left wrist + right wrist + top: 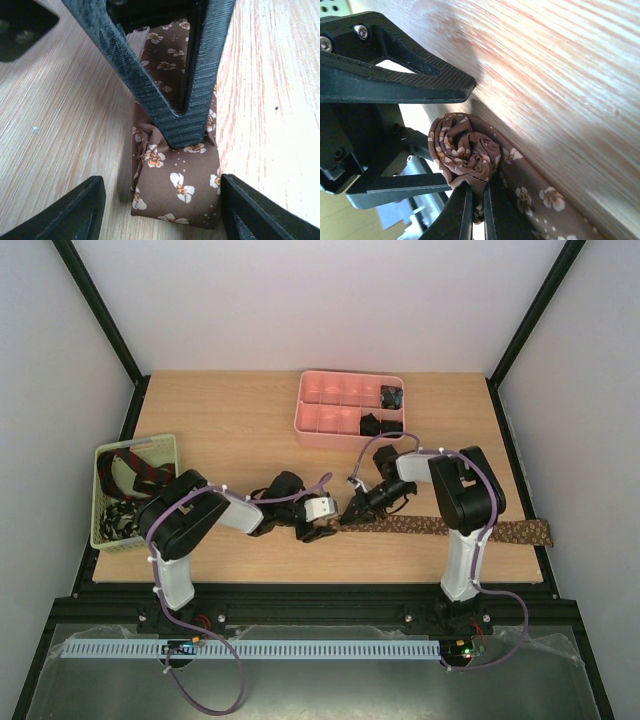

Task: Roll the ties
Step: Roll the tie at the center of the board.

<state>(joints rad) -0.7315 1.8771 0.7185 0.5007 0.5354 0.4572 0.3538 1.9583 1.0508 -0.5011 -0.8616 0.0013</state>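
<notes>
While the right tool (476, 189) clamps the coiled end of the brown tie (462, 150) between its tips and the left tool (160, 202) straddles it released, we should roll squarely, taut, along the surface (560, 75).

Brown tie (176, 186) between parted left pincer (162, 202)

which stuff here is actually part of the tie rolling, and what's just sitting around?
Part of the job:
- brown tie, its coiled end pinched by the right gripper

Just sitting there:
- loose ties at far left
- small dark coils at the back
- green basket holding the loose ties
- pink tray holding the coils
</notes>
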